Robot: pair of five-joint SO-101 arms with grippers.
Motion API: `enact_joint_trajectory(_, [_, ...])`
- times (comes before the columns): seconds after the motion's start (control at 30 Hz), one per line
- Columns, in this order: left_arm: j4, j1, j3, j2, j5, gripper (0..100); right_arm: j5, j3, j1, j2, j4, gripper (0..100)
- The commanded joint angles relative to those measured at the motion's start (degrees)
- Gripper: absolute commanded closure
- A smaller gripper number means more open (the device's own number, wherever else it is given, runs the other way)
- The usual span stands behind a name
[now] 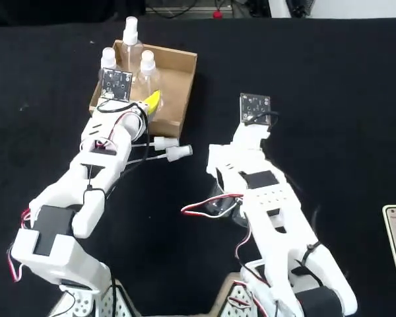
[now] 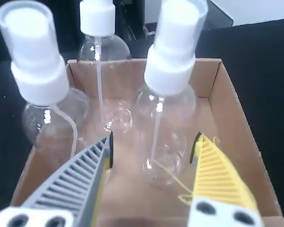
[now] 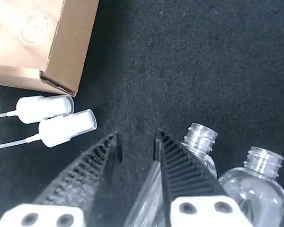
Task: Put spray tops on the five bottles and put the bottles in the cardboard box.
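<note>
Your left fingers [image 2: 206, 156] are over the cardboard box [image 2: 236, 118], one grey and one yellow, spread wide. The nearest bottle [image 2: 168, 109] stands upright between their tips, and you can't tell whether either finger actually touches it. Two more bottles stand in the box with it: the side bottle [image 2: 47, 118] out past the grey finger and the back bottle [image 2: 102, 47] against the far wall. All three wear white spray tops, with thin tubes running down inside the clear plastic.

Your right fingers [image 3: 170, 156] hang low over the black counter [image 3: 203, 56], parted by a narrow gap and gripping nothing. Just beside one of them are two open bottles, the first [image 3: 201, 139] right against the finger and the second [image 3: 258, 170] next to it, both bare at the neck. Two loose spray tops [image 3: 45, 108] lie side by side on the counter near the box's corner, between your two arms
</note>
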Motion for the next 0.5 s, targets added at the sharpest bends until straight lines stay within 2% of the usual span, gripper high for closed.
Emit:
enact_joint_trajectory(0.0, [2.64,-0.04,-0.22,-1.49,-0.35,74,0.62,-0.57,0.88,-2.24,-1.67,88.1])
enact_joint_trajectory(0.23, [10.73,-0.66,-5.05,-1.49,-0.18,85,0.62,-1.10,0.88,-2.07,-1.67,88.1])
enact_joint_trajectory(0.47, [11.43,-0.40,-9.71,-0.70,0.00,84,0.62,-1.10,0.88,-1.98,-1.67,88.1])
